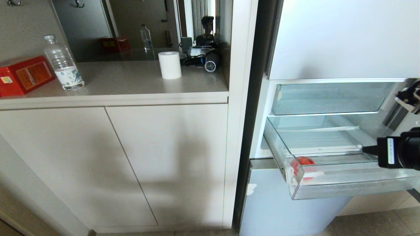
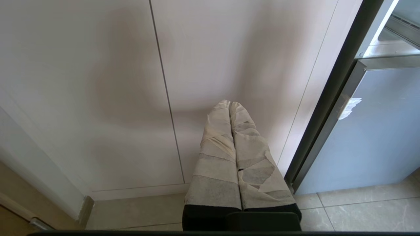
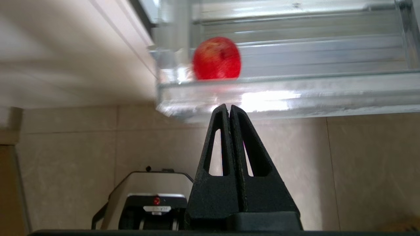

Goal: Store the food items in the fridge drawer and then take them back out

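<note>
The clear fridge drawer (image 1: 344, 186) is pulled out of the open fridge. One food item, a small round red fruit (image 1: 303, 162), lies in its front left corner. My right gripper (image 1: 364, 149) comes in from the right, over the drawer's right part, and is shut and empty. In the right wrist view the shut gripper (image 3: 228, 106) sits just in front of the drawer's front wall (image 3: 328, 95), and the red fruit (image 3: 216, 58) shows behind that wall. My left gripper (image 2: 229, 103), its fingers wrapped in tape, is shut and hangs low before the cabinet doors.
A shallower clear tray (image 1: 328, 98) sits above the drawer, with a blue-grey door panel (image 1: 288, 209) below it. On the counter to the left stand a water bottle (image 1: 64, 64), a red box (image 1: 24, 74), a white paper roll (image 1: 170, 65) and a hair dryer (image 1: 211, 62).
</note>
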